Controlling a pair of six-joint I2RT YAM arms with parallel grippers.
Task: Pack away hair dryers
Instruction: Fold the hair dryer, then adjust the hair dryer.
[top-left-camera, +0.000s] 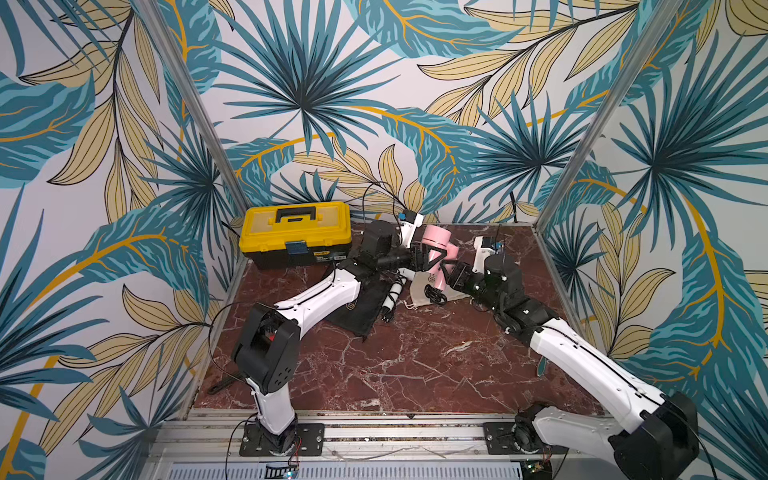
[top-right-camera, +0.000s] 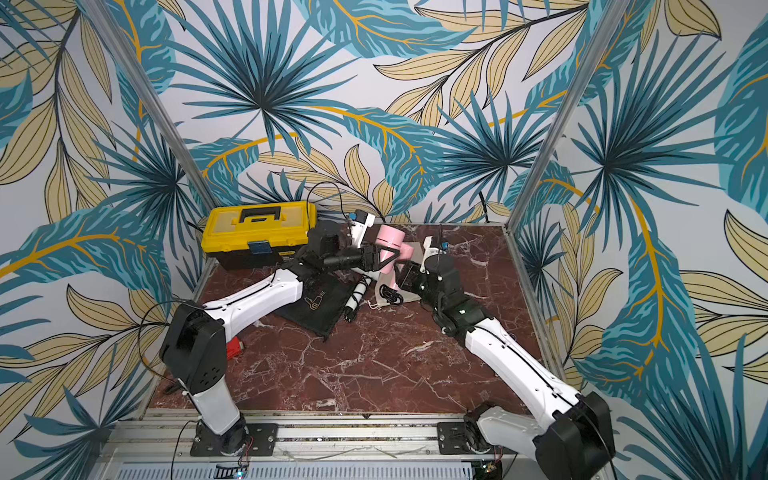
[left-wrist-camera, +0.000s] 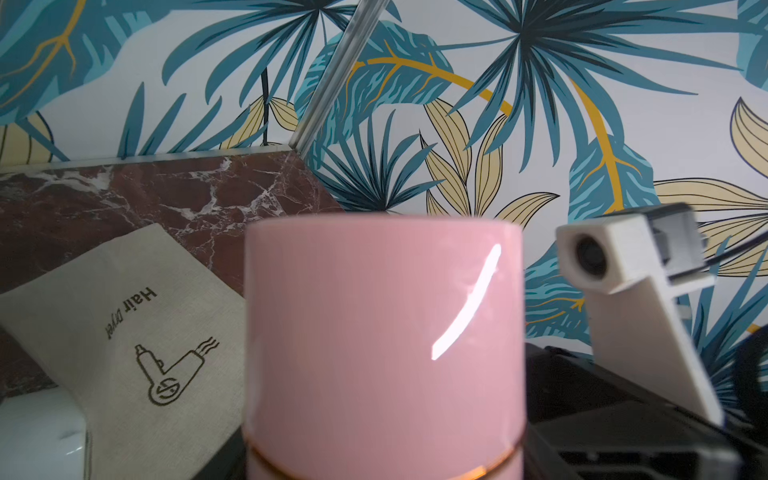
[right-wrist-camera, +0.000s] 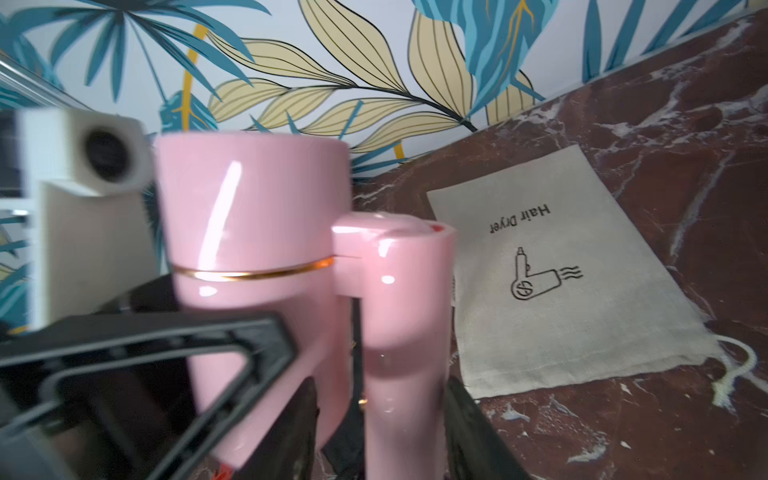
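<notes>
Pink dryer (top-left-camera: 436, 239): held upright above the worktop (top-left-camera: 415, 365) at the back, not in any bag.
Left claw (top-left-camera: 431, 255): yours is clenched round the barrel.
Right claw (top-left-camera: 444, 272): its fingers sit either side of the handle; you cannot tell whether they grip.
White dryer (top-left-camera: 392, 291): lying loose between the black bag (top-left-camera: 353, 309) and the beige bag (right-wrist-camera: 561, 270).
Progress: nothing packed, as far as you can judge; both dryers are left to do.
In the way: a black cord (top-left-camera: 434, 296) lies coiled on the beige bag, and both bags lie flat. The yellow toolbox (top-left-camera: 295, 232) stands aside, closed.
</notes>
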